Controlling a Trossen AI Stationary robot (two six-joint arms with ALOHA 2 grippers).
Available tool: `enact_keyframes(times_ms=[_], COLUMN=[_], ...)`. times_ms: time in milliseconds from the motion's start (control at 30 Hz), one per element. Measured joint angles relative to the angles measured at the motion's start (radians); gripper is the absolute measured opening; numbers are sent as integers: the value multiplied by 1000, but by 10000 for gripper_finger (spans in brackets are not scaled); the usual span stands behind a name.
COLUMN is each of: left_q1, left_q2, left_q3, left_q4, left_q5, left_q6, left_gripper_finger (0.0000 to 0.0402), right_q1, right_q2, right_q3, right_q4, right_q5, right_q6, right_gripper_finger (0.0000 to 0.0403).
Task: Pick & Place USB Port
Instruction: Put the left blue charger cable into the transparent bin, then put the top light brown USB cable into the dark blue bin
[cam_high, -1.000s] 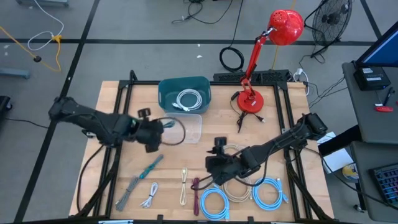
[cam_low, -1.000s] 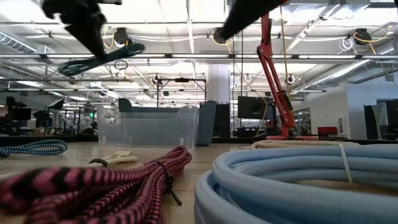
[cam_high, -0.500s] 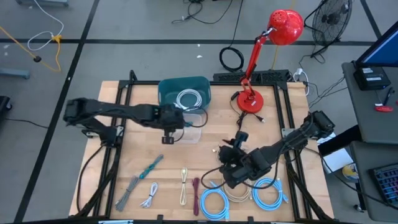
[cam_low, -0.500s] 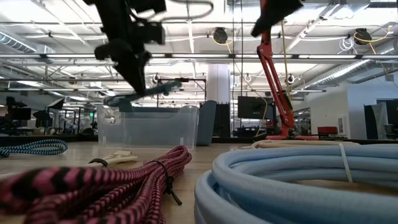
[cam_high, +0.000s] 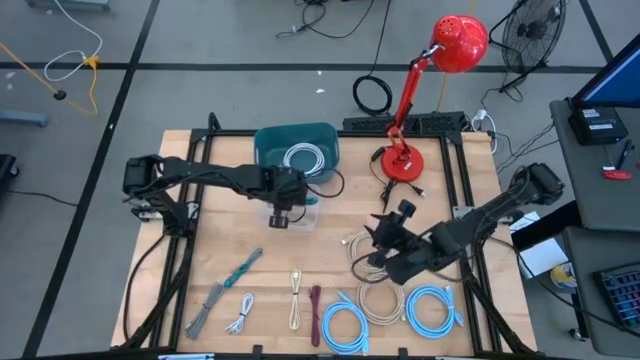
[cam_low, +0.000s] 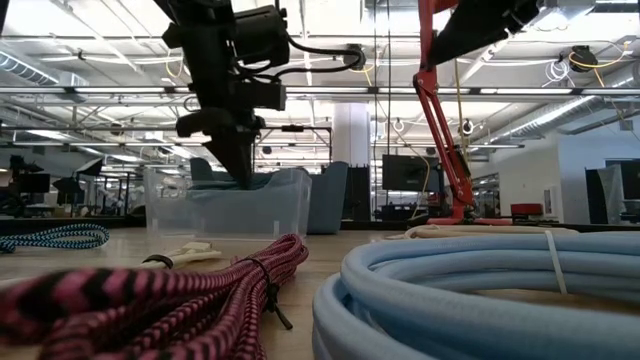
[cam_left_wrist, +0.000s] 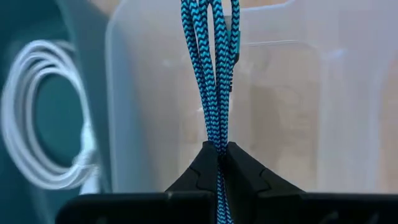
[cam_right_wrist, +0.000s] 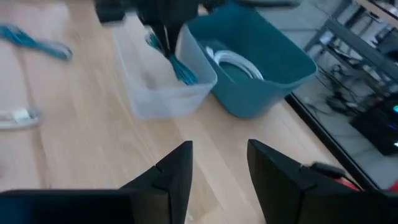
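Observation:
My left gripper (cam_high: 283, 212) stands over the clear plastic bin (cam_high: 312, 208) and is shut on a blue-and-black braided cable (cam_left_wrist: 214, 68). The cable reaches down inside the bin's walls (cam_right_wrist: 181, 70). Behind it, a teal bin (cam_high: 268, 150) has a coiled white cable (cam_high: 305, 158) lying in it. My right gripper (cam_right_wrist: 217, 168) is open with nothing between its fingers. It hovers above the table to the right of both bins (cam_high: 388, 238), tilted toward them. My left gripper pinches several strands of the bundled cable (cam_left_wrist: 218, 144) between its two fingertips. The fingers (cam_low: 238, 160) come from above and point steeply down, along the strands. The bundle hangs below them into the clear bin (cam_left_wrist: 311, 112). I cannot tell whether its lower end touches the floor.
Along the near edge lie several cable bundles: another teal one (cam_high: 243, 268), grey (cam_high: 205, 308), white (cam_high: 240, 316), maroon (cam_high: 315, 310), and light blue coils (cam_high: 345, 326) (cam_high: 432, 306). A red desk lamp (cam_high: 405, 160) stands at the far right.
My left gripper has carried the cable toward the table's right, over the clear bin, then down, tipping to point steeply downward. The cable stuck out sideways before and now hangs into the bin. My right gripper has moved toward the right edge and rolled, staying open.

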Motion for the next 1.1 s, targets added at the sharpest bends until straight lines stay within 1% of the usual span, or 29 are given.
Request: enact_keyframes(times_ms=[67, 167, 267, 367, 467, 533, 600, 667, 767, 833, 900, 1000, 1100], left_q1=[5, 6, 6, 0, -7, -15, -29, -47, -80, -103, -129, -186, -269], left_q2=[0, 0, 0, 0, 0, 0, -5, -21, -42, -63, -95, -140, -198], left_q3=[0, 0, 0, 0, 0, 0, 14, 57, 170, 249, 315, 352, 338], left_q4=[-11, -41, -55, -58, -57, -59, -97, -175, -296, -359, -391, -409, -421], left_q5=[-30, -74, -80, -81, -82, -107, -129, -134, -133, -112, -58, 45, 107], left_q6=[-9, -19, -29, -34, -36, -53, -67, -83, -119, -161, -206, -277, -334], left_gripper_finger=[26, 60, 89, 108, 117, 117, 118, 119, 119, 119, 119, 120, 120], right_q1=[0, 0, 0, 0, 0, 0, 0, 0, 0, 0, 0, 2, 2], right_q2=[-48, -105, -139, -152, -150, -151, -151, -150, -150, -150, -150, -151, -150], right_q3=[-55, -126, -175, -190, -190, -190, -190, -190, -190, -190, -190, -190, -190], right_q4=[94, 207, 286, 324, 346, 366, 371, 370, 377, 400, 428, 453, 451], right_q5=[0, -5, -6, -12, -34, -37, -46, -56, -56, -56, -57, -63, -113], right_q6=[-44, -103, -154, -186, -222, -234, -235, -235, -250, -268, -296, -326, -329], right_gripper_finger=[144, 144, 144, 144, 144, 144, 144, 144, 144, 144, 144, 144, 144])
